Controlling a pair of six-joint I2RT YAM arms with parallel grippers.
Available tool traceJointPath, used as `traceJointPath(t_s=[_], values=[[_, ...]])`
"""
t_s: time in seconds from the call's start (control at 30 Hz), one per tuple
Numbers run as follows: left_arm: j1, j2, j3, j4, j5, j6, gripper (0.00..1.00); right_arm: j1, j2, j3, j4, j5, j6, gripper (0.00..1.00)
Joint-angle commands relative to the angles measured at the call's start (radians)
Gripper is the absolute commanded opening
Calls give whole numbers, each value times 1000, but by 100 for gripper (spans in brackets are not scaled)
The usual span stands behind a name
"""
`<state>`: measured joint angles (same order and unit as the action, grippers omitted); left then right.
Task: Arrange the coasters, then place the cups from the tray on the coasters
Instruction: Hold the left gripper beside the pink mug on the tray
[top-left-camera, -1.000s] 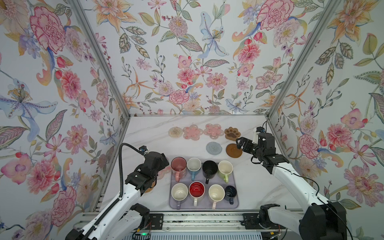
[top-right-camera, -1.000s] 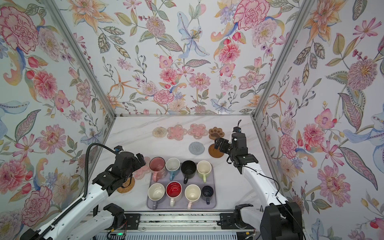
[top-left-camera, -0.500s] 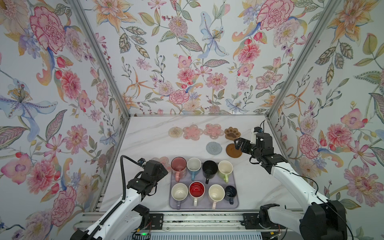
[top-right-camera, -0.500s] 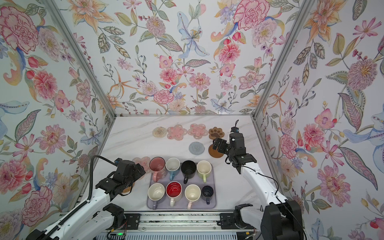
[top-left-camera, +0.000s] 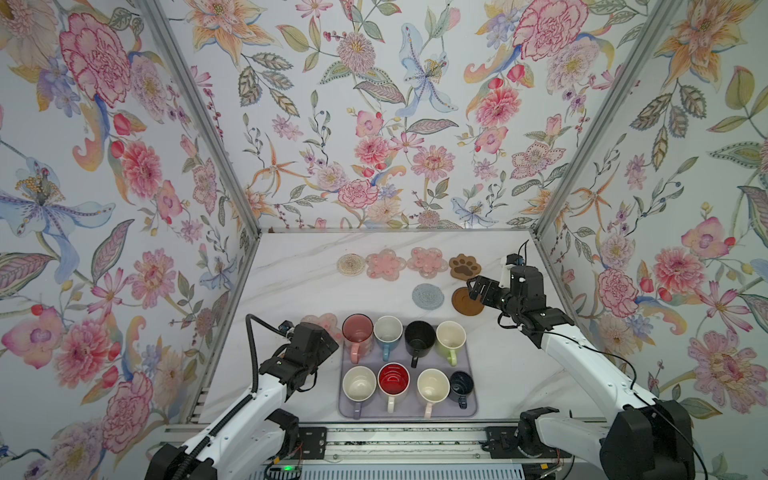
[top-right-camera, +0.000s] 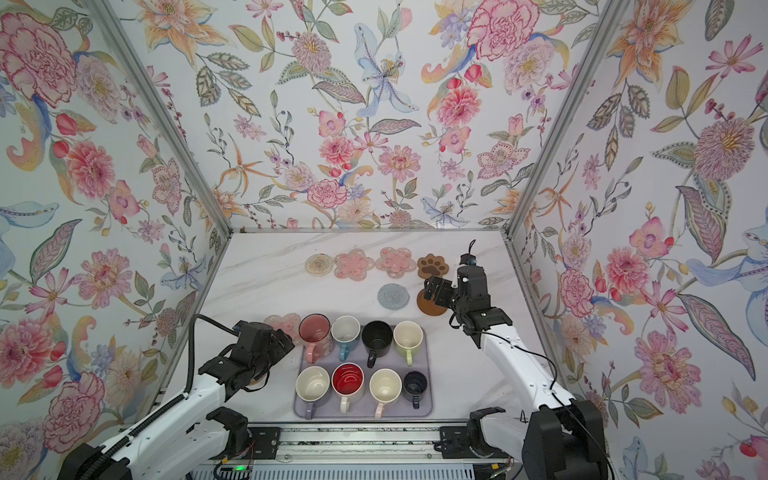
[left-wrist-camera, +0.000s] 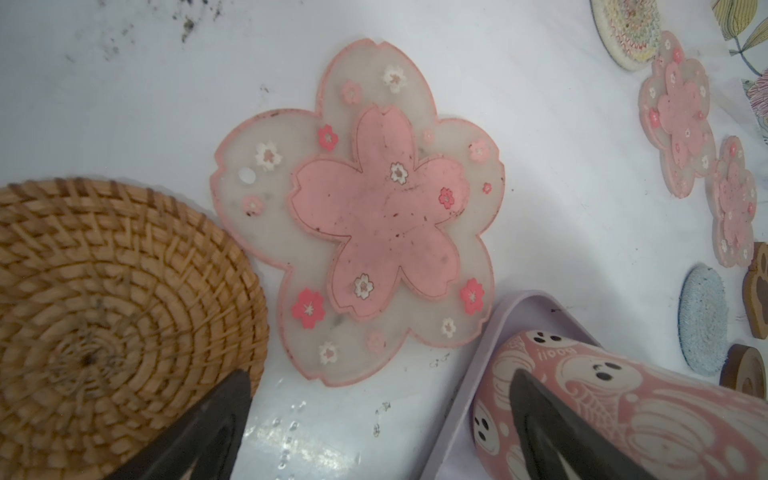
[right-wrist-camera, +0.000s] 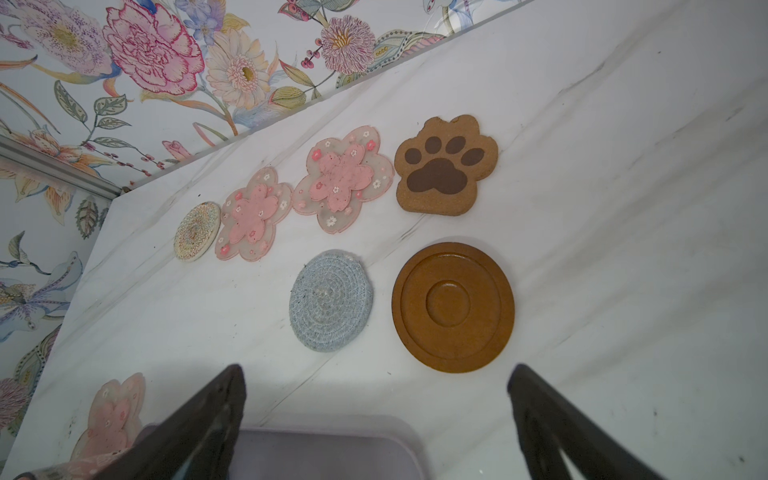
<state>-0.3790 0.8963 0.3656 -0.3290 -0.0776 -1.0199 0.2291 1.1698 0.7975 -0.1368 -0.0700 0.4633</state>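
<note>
The left tool (left-wrist-camera: 380, 374) stands wide with nothing between its dark fingers (left-wrist-camera: 224, 415) — only bare desk (left-wrist-camera: 540, 104) shows under the gap. One finger shows over the edge of the woven rattan coaster (left-wrist-camera: 104, 299). The other shows in front of the pink mug (left-wrist-camera: 665, 415), which stands at a corner of the tray (left-wrist-camera: 469, 365). Just past the gap a pink flower coaster (left-wrist-camera: 361, 216) lies flat, close beside the rattan one and near the tray's rim; whether it touches either I cannot tell. In both top views this tool sits in the lower middle of the frame, left of the tray, mostly hidden under its own wrist.

The right tool (right-wrist-camera: 376, 368) is likewise spread wide and empty. In both top views it hangs right of centre, over the upper right edge of the brown wooden disc (top-left-camera: 466, 302). Left of the disc, apart from it, lies the grey knitted round (top-left-camera: 428, 296). Above these runs a row of four, left to right: the clear beaded round (top-left-camera: 351, 264), a second flower coaster (top-left-camera: 385, 264), a third flower coaster (top-left-camera: 428, 261) and the brown paw (top-left-camera: 464, 266).

The tray lies at lower centre with all eight cups upright in two rows. The upper row holds the pink mug, the blue mug (top-left-camera: 387, 330), the black mug (top-left-camera: 419, 334) and the light green mug (top-left-camera: 450, 336). The lower row holds the lavender mug (top-left-camera: 359, 384), the red-lined mug (top-left-camera: 393, 380), the cream mug (top-left-camera: 433, 384) and the small navy mug (top-left-camera: 460, 382).
</note>
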Motion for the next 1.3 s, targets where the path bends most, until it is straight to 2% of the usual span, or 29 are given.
traceJointPath(t_s=[0.0,0.43,0.77,1.27], values=[[15,8,-19,33,18,-10,99,8,-13,-9,12,11,-5,99],[28,53,-42,107,77,-17,99,15,13,17,8,-3,-8,99],[32,87,-50,136,74,-17,99,17,9,6,14,2,-5,99],[81,219,-28,272,97,6,99,16,12,-10,16,7,-2,99]])
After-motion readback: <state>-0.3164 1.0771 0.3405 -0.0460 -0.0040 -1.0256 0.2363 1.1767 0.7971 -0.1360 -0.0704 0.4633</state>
